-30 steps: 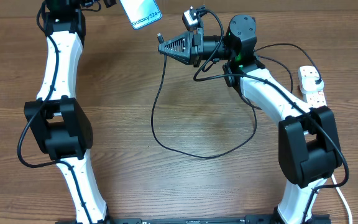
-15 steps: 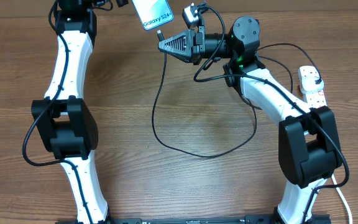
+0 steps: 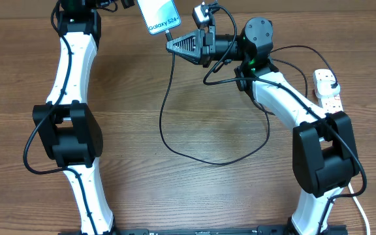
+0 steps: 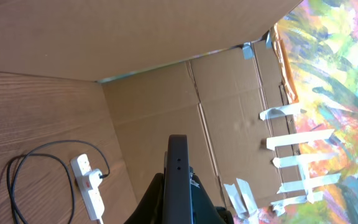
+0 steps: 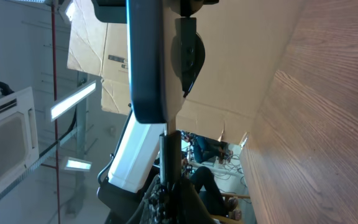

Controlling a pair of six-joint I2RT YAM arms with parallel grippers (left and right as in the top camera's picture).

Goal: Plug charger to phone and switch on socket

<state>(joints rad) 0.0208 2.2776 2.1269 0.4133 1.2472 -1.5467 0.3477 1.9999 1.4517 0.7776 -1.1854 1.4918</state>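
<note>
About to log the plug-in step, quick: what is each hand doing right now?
Left hand: closed, holding the phone.
Right hand: closed, holding the charger near its connector tip.

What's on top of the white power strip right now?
A white plug sits in the power strip, its thin cable leading away. The strip's near end is covered by the right arm.
</note>
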